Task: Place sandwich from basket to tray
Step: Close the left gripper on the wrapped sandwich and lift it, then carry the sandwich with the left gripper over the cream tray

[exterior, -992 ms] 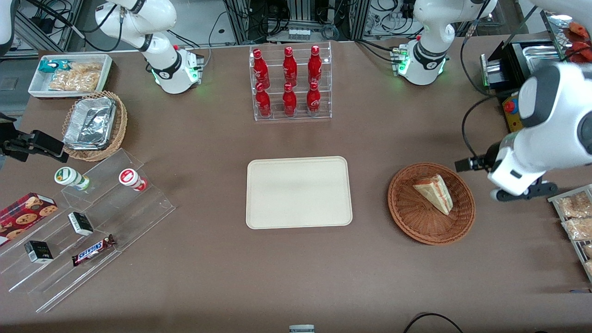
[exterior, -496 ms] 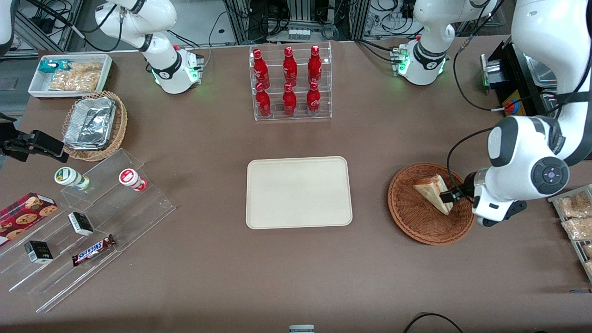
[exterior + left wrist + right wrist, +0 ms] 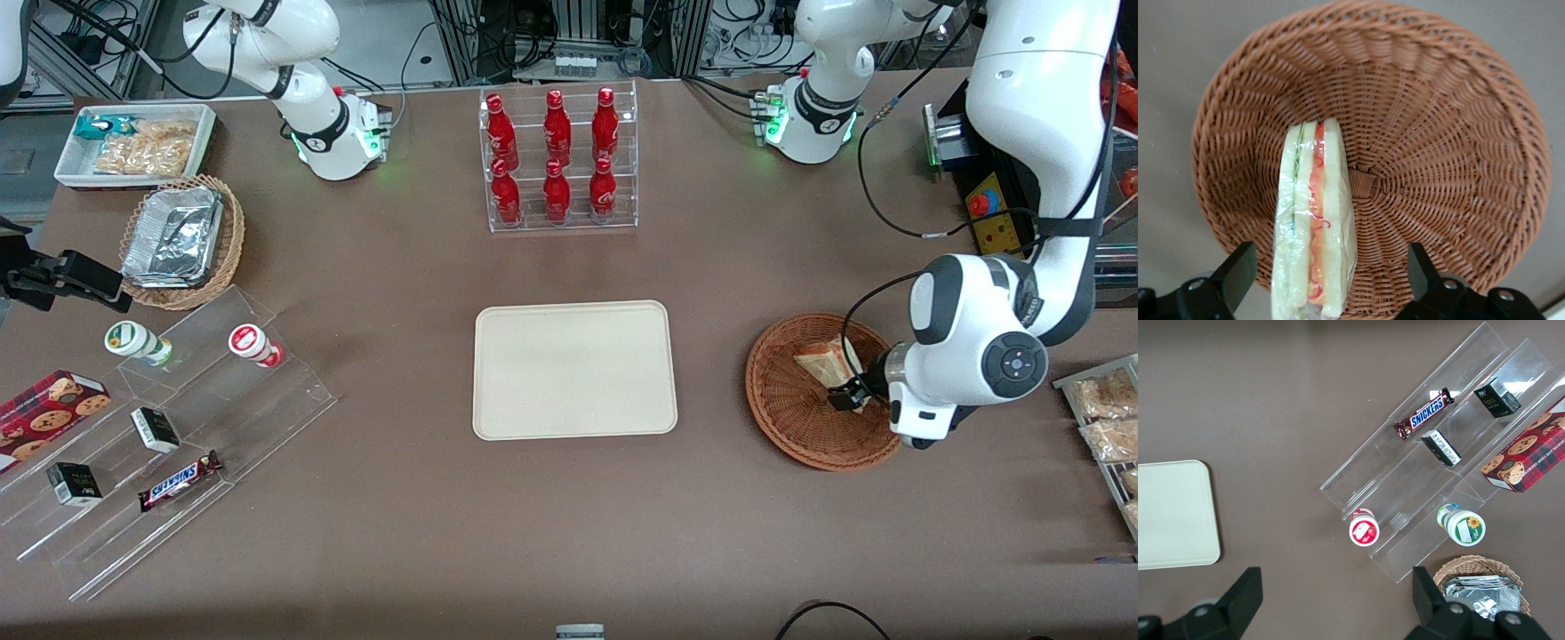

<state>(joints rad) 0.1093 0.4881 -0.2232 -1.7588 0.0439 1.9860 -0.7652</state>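
Now over the basket (image 3: 822, 391), toward the working arm's end of the worktop (image 3: 569, 533). Hand (image 3: 845, 396) down low above the sandwich (image 3: 822, 364), fingers (image 3: 1238, 270) spread wide, one on each side of the wedge, not touching it. Released, gripping nothing. Sandwich lying in the basket, standing on edge in the wrist view (image 3: 1313, 227), red and green filling showing between pale bread slices, clear wrap over it. Basket (image 3: 1405, 133) round, reddish-brown wicker, resting flat on the brown worktop. Tray (image 3: 573, 369) bare and cream-coloured, mid-worktop, well apart from the basket, toward the parked arm's end from it. Seen too from the parked wrist (image 3: 1175, 513), only one rounded end in view. Farther from the front camera than the tray, a clear rack of red bottles (image 3: 558, 160). Toward the parked arm's end, a tan basket with foil containers (image 3: 178, 240), a white bin of snacks (image 3: 133, 147), clear stepped shelves (image 3: 169, 444) with a Snickers bar (image 3: 178, 480) and small cups. Near the working arm's edge, bagged snacks (image 3: 1107, 418) just beside the arm.
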